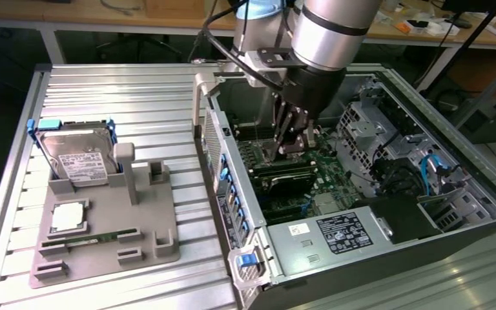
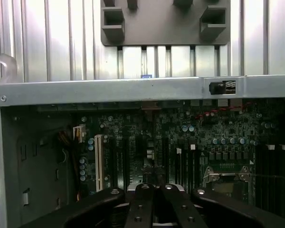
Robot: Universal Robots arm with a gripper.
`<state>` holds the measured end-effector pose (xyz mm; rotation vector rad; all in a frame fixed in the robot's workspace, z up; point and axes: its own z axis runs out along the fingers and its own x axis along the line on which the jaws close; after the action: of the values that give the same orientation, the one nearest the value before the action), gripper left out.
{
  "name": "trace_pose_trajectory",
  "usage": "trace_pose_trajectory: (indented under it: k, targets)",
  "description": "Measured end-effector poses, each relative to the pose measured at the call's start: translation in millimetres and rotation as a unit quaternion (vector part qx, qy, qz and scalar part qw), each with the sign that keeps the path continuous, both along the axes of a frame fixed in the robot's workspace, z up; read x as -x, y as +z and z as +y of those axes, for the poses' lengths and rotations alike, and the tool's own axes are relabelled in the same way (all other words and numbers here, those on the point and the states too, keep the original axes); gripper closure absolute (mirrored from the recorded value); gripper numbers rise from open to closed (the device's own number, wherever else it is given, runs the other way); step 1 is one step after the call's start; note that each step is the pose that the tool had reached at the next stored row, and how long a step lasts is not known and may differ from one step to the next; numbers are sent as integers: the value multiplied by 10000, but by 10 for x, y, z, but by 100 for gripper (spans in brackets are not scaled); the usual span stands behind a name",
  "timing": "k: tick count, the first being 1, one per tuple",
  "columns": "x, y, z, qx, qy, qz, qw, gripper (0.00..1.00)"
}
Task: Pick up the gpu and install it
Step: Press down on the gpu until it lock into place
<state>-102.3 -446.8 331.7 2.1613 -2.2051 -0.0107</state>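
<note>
**Desk** point(image 1: 127, 90): ribbed metal surface that carries everything in the scene.

**Computer case** point(image 1: 454, 213): lies open on its side. The hand is lowered into it.

**Robot arm** point(image 1: 330, 32): reaches down into the case from above.

**Grey holder** point(image 1: 101, 252): stands well apart from the hand, outside the case, toward the exterior view's left. Its upright card posts stand bare.

**Motherboard** point(image 1: 309, 174): lies directly beneath the hand, with its slots just below the fingertips.

**Hard drive** point(image 1: 77, 155): stands upright in the holder, far from the hand.

**Hand** point(image 1: 293, 145): its fingers point(image 2: 143, 206) are pressed together just above the board.

**Gpu**: a small brownish piece shows at the fingertips. Whether it is the gpu, clamped edge-on, cannot be told.

**Memory stick** point(image 1: 93, 239): stands on its long edge in the holder, well apart from the hand.
</note>
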Motion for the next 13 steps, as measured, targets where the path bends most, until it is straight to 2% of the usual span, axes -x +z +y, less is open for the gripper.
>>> trace_pose_trajectory:
  k: [1, 4, 5, 8, 13]
  targets:
    - [-7, 0, 0, 0, 0, 0, 10000, 89]
    - [-149, -7, 0, 0, 1, 21, 10000, 89]
    - [-218, -28, 0, -1, 1, 22, 10000, 89]
    - [-312, -96, -1, 0, 2, 23, 10000, 89]
    - [-403, -192, 0, 0, 2, 23, 10000, 89]
